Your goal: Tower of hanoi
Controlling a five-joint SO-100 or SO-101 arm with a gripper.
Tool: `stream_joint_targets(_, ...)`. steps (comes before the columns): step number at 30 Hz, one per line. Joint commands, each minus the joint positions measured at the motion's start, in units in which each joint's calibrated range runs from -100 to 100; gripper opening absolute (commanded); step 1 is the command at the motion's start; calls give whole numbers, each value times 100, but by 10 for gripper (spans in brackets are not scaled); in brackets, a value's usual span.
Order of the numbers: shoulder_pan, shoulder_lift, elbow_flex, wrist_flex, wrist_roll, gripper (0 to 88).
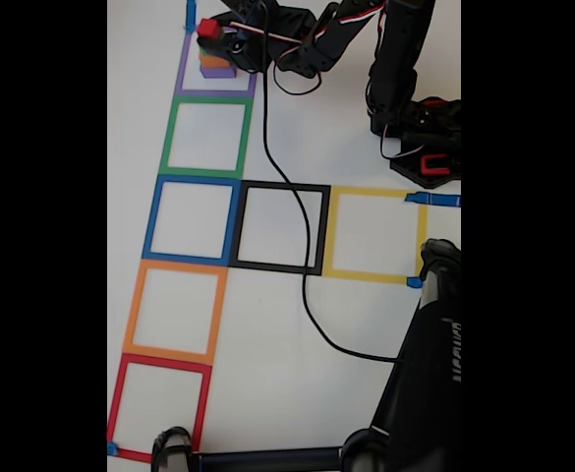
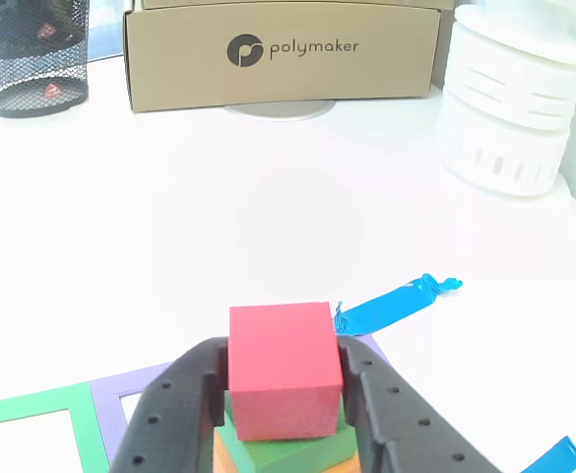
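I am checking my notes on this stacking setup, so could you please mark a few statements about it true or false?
1. The hand has its fingers on either side of the red block. True.
2. The red block sits in the black square. False: it tops the stack in the purple square.
3. A green block lies under the red one. True.
4. The yellow square holds a block. False: it is bare.
5. The cardboard box reads polymaker. True.

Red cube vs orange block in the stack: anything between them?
Yes, a green block sits between the red cube and the orange block, seen in the other view.
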Motion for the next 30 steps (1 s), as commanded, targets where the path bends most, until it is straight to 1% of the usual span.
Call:
stream_joint_targets(1,-63,-293,-32,-118,54,55)
stream_joint_targets(8,-207,-713,50,165,54,39)
stream_joint_targets(11,-303,-1020,50,432,54,39)
stream_joint_targets(13,-370,-1343,-14,797,54,38)
stream_joint_targets(20,-543,-3127,-250,3072,54,35)
stream_joint_targets(24,-591,-3918,-669,4667,54,33)
stream_joint_targets(30,-792,-4459,-2296,7469,54,38)
